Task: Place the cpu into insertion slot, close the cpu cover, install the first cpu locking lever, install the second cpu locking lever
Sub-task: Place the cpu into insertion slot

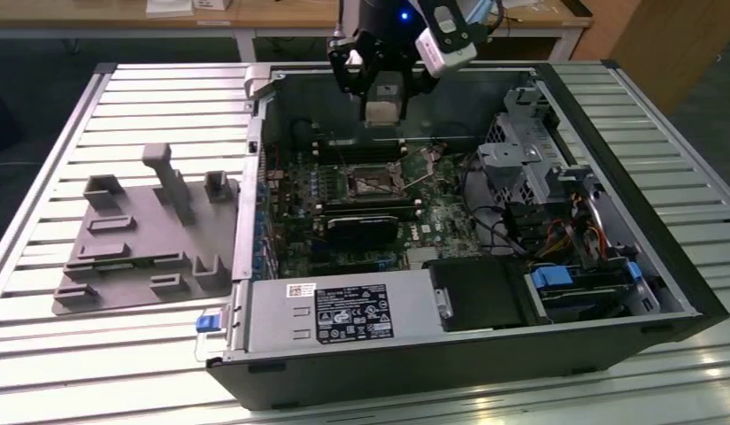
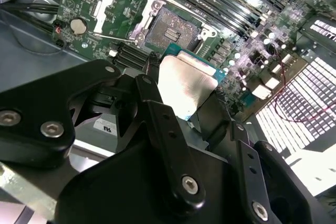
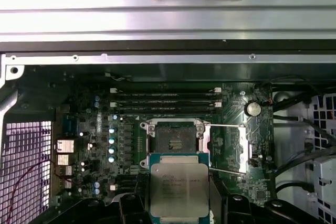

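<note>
**CPU gripped over the open socket, none of the 4 steps done**

The gripper hangs inside the open computer case, above the motherboard. Its 2 fingers are closed on the cpu, pinching it by opposite edges. The chip lies flat with its silver metal top facing up. Judging by this, the edge grip keeps the underside clear and lets the chip go down level into a recess only slightly larger than itself.

In the first wrist view the cpu sits between the fingers and reaches the near edge of the insertion slot. The exterior view shows the gripper well above the board, so the chip is not yet seated. The slot's dark contact field lies bare.

The cpu cover is swung fully open to 1 side of the slot. A thin lever rod is released beside it, which leaves the socket free from above. The memory slots run along the far side of the slot. A grey moulded fixture lies outside the case on the slatted table.
</note>
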Motion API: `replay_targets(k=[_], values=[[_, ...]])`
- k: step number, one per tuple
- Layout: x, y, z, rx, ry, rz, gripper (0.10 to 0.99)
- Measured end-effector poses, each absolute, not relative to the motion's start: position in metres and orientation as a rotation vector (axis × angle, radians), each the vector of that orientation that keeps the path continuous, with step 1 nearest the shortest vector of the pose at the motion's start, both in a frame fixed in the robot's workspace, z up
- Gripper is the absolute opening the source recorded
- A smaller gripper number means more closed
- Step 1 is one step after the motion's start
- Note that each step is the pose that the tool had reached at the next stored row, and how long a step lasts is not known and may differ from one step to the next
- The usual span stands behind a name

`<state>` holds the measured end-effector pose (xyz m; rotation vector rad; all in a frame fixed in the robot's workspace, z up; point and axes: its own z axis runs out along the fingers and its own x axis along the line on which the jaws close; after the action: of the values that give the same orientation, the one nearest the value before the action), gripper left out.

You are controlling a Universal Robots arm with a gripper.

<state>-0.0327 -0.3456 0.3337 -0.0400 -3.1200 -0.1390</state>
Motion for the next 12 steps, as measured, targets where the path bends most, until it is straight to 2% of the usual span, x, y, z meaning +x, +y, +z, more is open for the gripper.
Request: replay_targets(k=[12], values=[[-0.033, -0.345, 0.312, -0.04, -3.12, -0.138, 0.537]])
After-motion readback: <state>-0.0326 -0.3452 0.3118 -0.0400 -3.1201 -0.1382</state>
